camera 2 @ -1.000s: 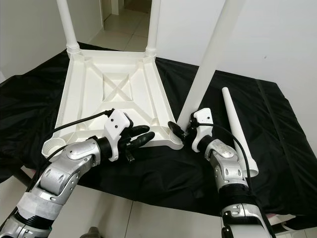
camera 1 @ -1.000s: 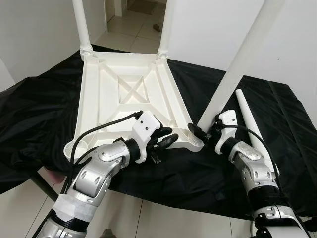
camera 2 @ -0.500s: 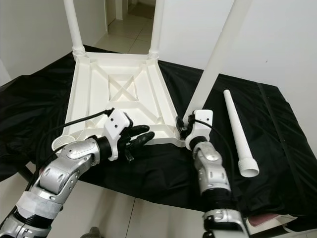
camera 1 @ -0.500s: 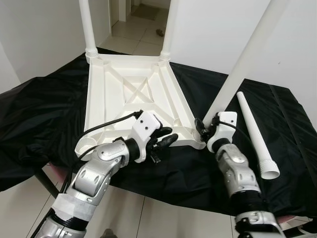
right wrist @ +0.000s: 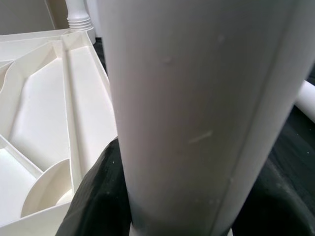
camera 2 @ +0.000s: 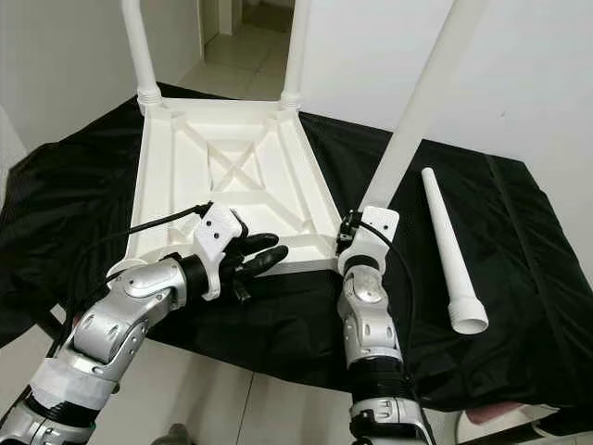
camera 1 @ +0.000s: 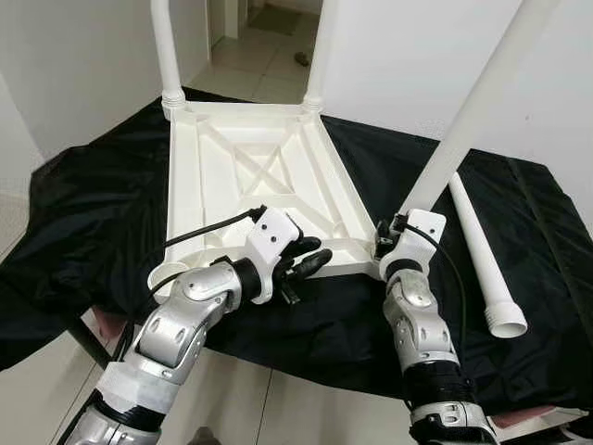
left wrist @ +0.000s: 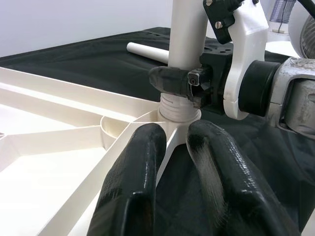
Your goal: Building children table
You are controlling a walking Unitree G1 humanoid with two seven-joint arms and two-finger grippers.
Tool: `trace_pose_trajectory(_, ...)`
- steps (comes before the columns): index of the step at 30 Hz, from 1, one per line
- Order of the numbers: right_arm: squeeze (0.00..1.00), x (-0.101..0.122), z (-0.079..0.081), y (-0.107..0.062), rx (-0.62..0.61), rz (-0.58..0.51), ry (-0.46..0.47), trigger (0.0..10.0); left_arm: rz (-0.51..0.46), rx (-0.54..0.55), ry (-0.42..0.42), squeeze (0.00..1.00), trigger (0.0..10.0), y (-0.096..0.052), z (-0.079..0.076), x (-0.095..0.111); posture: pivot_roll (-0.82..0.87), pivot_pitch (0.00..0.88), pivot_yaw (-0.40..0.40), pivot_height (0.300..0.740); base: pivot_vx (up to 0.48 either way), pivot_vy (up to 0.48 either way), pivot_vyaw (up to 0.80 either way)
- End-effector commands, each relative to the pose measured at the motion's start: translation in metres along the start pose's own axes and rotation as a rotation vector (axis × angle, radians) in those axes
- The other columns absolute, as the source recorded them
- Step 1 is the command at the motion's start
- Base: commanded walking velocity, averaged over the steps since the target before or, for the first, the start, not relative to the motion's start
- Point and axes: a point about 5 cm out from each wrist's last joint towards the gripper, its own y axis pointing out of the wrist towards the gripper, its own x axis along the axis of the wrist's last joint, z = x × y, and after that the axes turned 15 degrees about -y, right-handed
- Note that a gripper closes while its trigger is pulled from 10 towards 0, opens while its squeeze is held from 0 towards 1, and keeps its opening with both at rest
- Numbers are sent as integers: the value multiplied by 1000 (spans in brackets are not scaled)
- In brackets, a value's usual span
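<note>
At the near corner of the upturned tabletop (camera 1: 250,176), the right tool (left wrist: 189,81) clenched the third leg (camera 1: 468,120) in its socket, needing twisting home, while the left tool (camera 1: 306,262) lay released against the rim.

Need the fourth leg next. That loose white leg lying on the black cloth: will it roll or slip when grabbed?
The loose leg is round and tapered, so it would probably roll in a curve if nudged. Smooth plastic may slip in the fingers. The soft black cloth should damp rolling.
</note>
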Motion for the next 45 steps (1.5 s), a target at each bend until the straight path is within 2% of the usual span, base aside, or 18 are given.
trace_pose_trajectory(1,0,-15,-7,-2,-23,62,-2,10000,5,-13,-3,0,10000,0,-2,0,166,0,-72,740,0,0,0)
trace_pose_trajectory(2,1000,-12,-8,-2,-24,43,-4,10000,5,-10,-3,0,10000,0,-2,-1,168,0,-74,740,0,0,0)
trace_pose_trajectory(5,1000,-9,-10,-2,-18,10,-14,10000,6,-5,-3,0,10000,-1,-2,-2,169,0,-78,740,0,0,0)
trace_pose_trajectory(9,1000,0,-12,-8,10,-87,-18,10000,3,12,3,0,10000,-1,-3,-5,170,0,-87,740,0,0,0)
trace_pose_trajectory(10,0,1,-16,-14,25,-141,-27,10000,1,27,3,0,10000,-2,-2,-6,169,0,-90,740,0,0,0)
trace_pose_trajectory(12,0,1,-16,-14,25,-141,-27,10000,1,27,3,0,10000,-2,-2,-6,169,0,-90,740,0,0,0)
trace_pose_trajectory(15,0,-3,-27,-27,43,-188,-57,10000,9,56,7,0,10000,-3,1,-9,164,0,-91,740,0,0,0)
trace_pose_trajectory(20,0,-5,-30,-31,51,-201,-70,10000,13,67,10,0,10000,-3,2,-10,161,0,-89,740,0,0,0)
trace_pose_trajectory(21,0,-9,-34,-38,61,-212,-91,10000,16,88,0,412,10000,-3,7,-11,154,0,-85,740,0,0,0)
trace_pose_trajectory(22,0,-11,-39,-44,64,-222,-116,10000,21,113,-26,1000,10000,-3,12,-12,146,0,-78,740,0,0,0)
trace_pose_trajectory(23,0,-11,-39,-44,64,-222,-116,10000,21,113,-26,1000,10000,-3,12,-12,146,0,-78,740,0,0,0)
trace_pose_trajectory(24,0,-14,-45,-53,69,-231,-124,10000,43,139,-18,1000,10000,-3,18,-14,139,0,-74,740,0,0,0)
trace_pose_trajectory(29,0,-13,-50,-60,67,-256,-135,10000,65,176,12,1000,10000,-2,22,-14,127,0,-61,740,0,0,0)
trace_pose_trajectory(30,0,-13,-52,-64,73,-261,-129,10000,85,207,25,820,10000,-1,27,-16,122,0,-56,740,0,0,0)
trace_pose_trajectory(31,0,-14,-55,-68,71,-262,-124,10000,103,234,30,0,10000,0,31,-17,115,0,-52,740,0,0,0)
trace_pose_trajectory(36,0,-16,-61,-75,68,-259,-130,10000,134,281,31,0,10000,2,38,-20,104,0,-46,740,0,0,0)
trace_pose_trajectory(38,0,-19,-61,-85,100,-260,-148,10000,159,316,41,0,10000,2,42,-24,96,0,-44,740,0,0,0)
trace_pose_trajectory(45,0,-21,-60,-93,154,-256,-153,10000,188,402,44,0,10000,4,55,-25,91,0,-40,740,0,0,0)
